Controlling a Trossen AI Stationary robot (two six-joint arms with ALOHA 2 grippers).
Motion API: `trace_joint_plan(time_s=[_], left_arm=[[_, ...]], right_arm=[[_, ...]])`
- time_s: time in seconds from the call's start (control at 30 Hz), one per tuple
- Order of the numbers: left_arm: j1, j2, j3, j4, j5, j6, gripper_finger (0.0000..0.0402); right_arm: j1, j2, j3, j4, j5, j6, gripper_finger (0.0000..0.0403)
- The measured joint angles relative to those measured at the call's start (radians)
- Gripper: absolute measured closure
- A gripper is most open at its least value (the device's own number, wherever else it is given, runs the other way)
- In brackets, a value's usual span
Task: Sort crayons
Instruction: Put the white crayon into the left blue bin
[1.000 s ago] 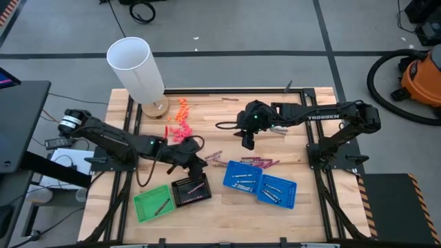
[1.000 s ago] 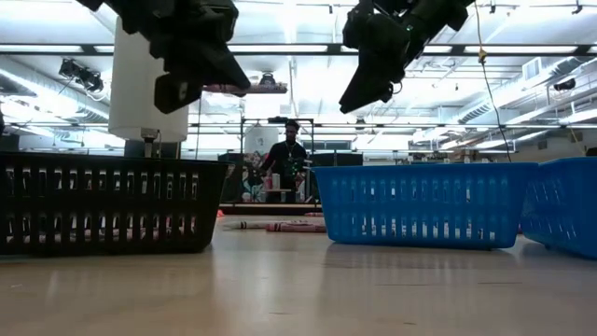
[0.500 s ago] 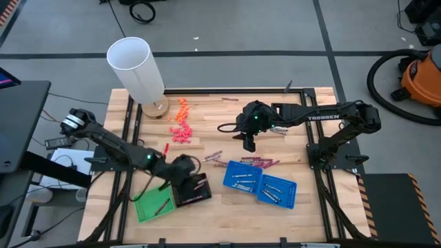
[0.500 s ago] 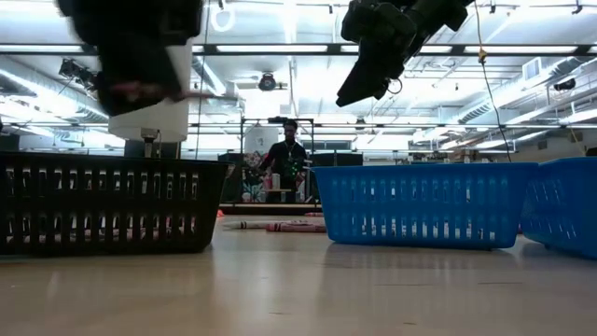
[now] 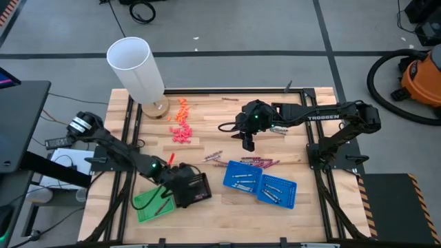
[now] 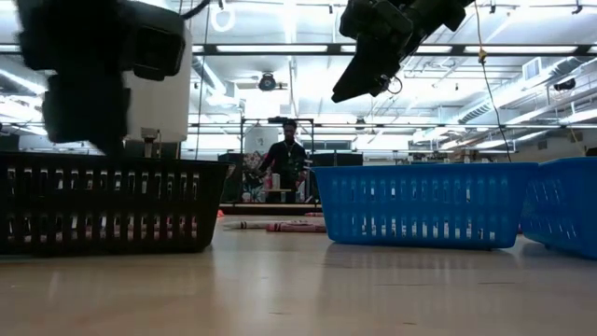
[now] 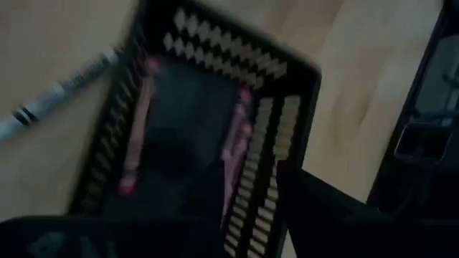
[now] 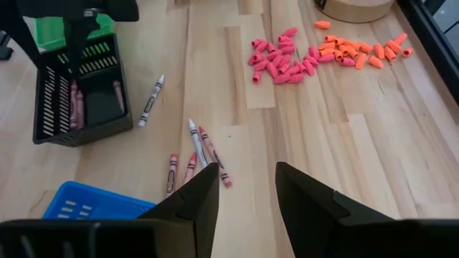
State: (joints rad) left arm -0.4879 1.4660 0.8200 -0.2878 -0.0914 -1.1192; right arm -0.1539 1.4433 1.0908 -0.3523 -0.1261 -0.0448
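- The left gripper (image 5: 180,186) hangs over the black basket (image 5: 194,187). Its jaws are partly open, though whether they are moving cannot be told; its own wrist view shows only a dark blur of them, with nothing seen between.
- Directly below those jaws, red crayons (image 7: 138,127) lie lengthwise on the black basket's floor.
- Just outside that basket's wall lies one grey-silver crayon (image 7: 56,94) on the bare wood.
- Beside the black basket, away from the blue ones, sits a green basket (image 5: 153,203).
- The right gripper (image 8: 245,188) hovers high over mid-table, jaws spread and empty.
- Ahead of and below its jaws, a small cluster of loose crayons (image 8: 195,152) lies on the table (image 5: 227,213).
- Farther out lies a heap of pink and orange pieces (image 8: 315,51).
- Two blue baskets (image 5: 259,182) hold grey-silver crayons; more red crayons (image 5: 259,162) lie along their far edge.
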Motion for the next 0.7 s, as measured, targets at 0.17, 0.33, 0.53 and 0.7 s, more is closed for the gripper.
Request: trace_joint_plan(time_s=[0.17,0.33,0.53,0.7], left_arm=[[0.042,-0.050,0.008,0.003,0.004,0.064,0.0259],[0.104,-0.066,0.008,-0.076,0.002,0.104,0.0259],[0.177,-0.072,0.008,-0.104,-0.001,0.123,0.0259],[0.217,-0.091,0.007,-0.115,-0.010,0.182,0.0259]], right_arm=[[0.000,0.000,0.000,0.013,0.001,-0.002,0.0257],[0.000,0.000,0.000,0.033,0.001,-0.001,0.0257],[0.001,0.000,0.000,0.029,0.001,0.001,0.0257],[0.001,0.000,0.000,0.029,0.001,0.022,0.0257]])
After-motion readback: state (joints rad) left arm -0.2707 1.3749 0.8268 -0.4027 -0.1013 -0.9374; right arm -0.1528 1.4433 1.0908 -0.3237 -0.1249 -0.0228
